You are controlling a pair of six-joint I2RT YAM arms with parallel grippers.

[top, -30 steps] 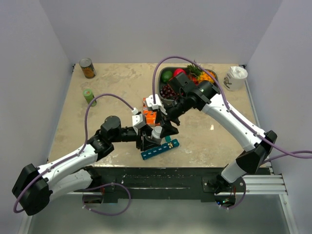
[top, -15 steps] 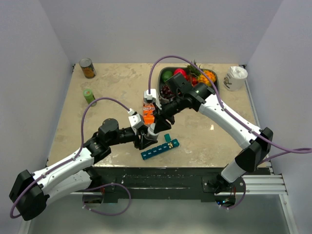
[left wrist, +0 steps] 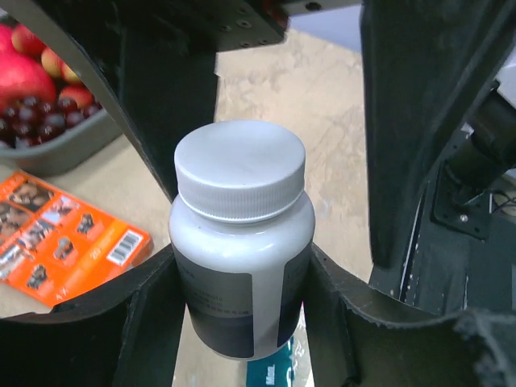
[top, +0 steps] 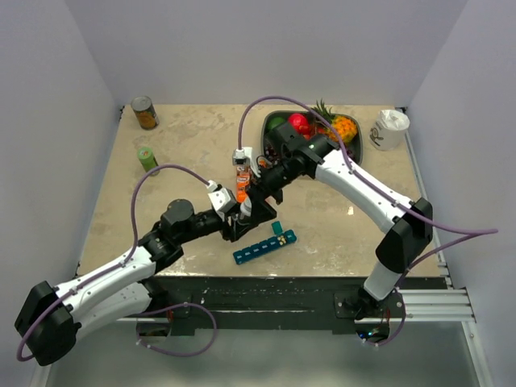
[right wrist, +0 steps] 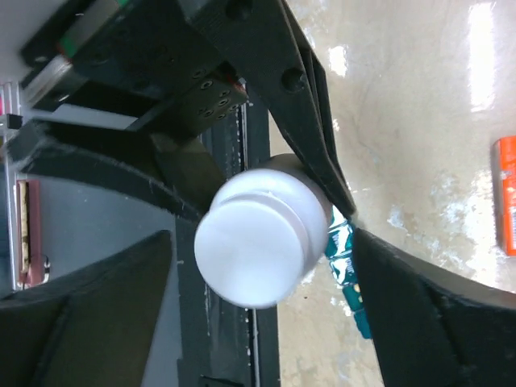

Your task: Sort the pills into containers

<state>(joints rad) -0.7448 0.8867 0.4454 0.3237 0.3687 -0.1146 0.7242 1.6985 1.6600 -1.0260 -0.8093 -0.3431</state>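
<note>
Teal organiser strip [top: 264, 247] lies on the desk [top: 185, 153] near the front edge, one lid up. Pills are too small to make out, possibly a yellowish speck at that end. The left wrist view shows the white bottle [left wrist: 240, 242] clamped by its body in the left jaws. The right wrist view shows its cap [right wrist: 256, 250] on, right jaws wide, straddling it with gaps. Orange box [left wrist: 60, 238] and fruit tray [left wrist: 76, 149] lie beyond.

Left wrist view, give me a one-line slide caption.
Left gripper holds the capped white bottle by its body; orange box and fruit tray lie beyond.
</note>
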